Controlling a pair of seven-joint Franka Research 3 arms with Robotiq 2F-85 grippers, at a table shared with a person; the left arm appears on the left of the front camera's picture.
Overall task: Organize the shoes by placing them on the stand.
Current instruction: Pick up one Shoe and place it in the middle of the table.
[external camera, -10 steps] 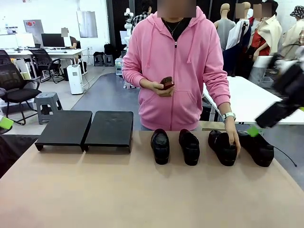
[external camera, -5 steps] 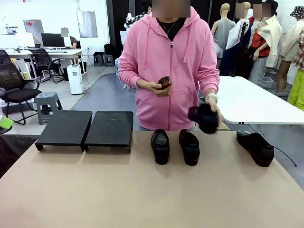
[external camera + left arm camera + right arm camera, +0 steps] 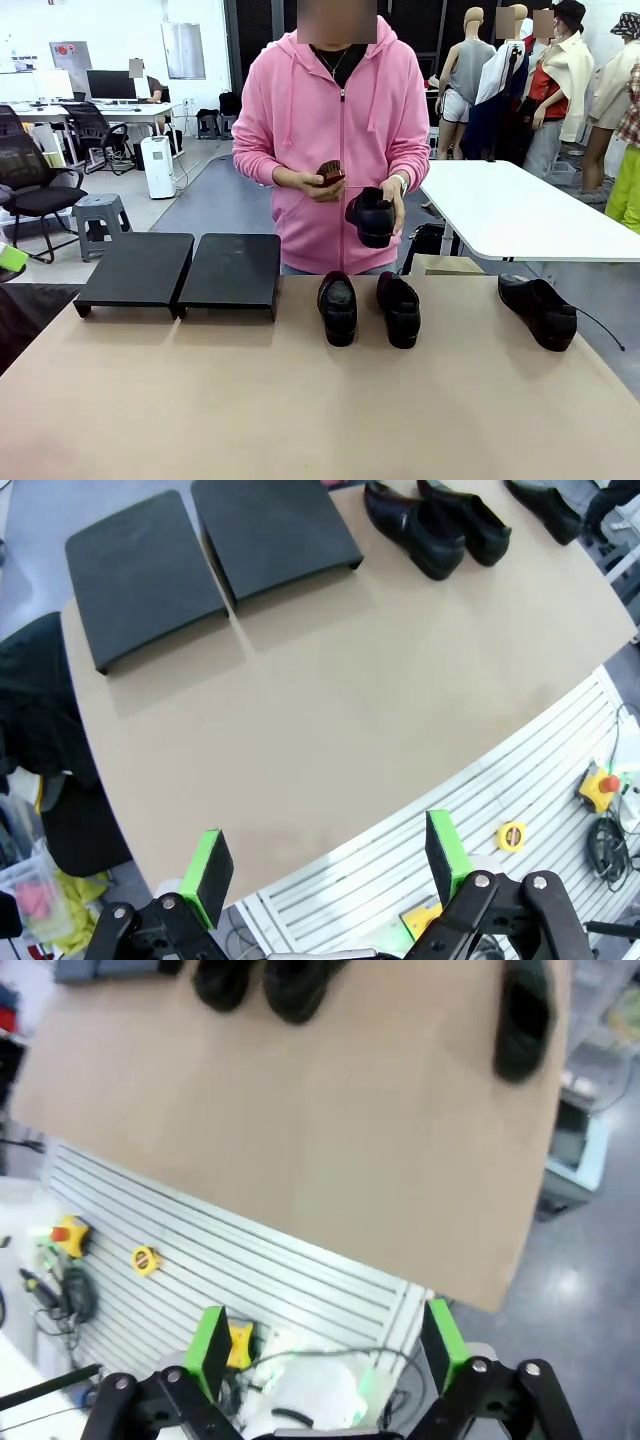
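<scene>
Two black glossy shoes (image 3: 338, 307) (image 3: 399, 308) stand side by side at the table's far middle, and a third shoe (image 3: 540, 310) lies at the far right. The person holds another shoe (image 3: 372, 215) at chest height in one hand and a small brush (image 3: 328, 173) in the other. The stand (image 3: 180, 270), two black sloped sections, sits at the far left with nothing on it. My left gripper (image 3: 325, 865) hangs open off the table's near edge, looking at the stand (image 3: 200, 550) and shoes (image 3: 410, 525). My right gripper (image 3: 326, 1340) is open too, with blurred shoes (image 3: 525, 1015) far ahead.
A thin black cable (image 3: 600, 328) runs from the right-hand shoe. Below the table's near edge is a white slatted base (image 3: 520, 780) with yellow parts and a red button (image 3: 600, 783). A white table (image 3: 520, 215) stands behind the person at right.
The person picked one shoe up from the right side of the table and brought it to the chest. My right arm, blurred at the right edge a second ago, has left the front view.
</scene>
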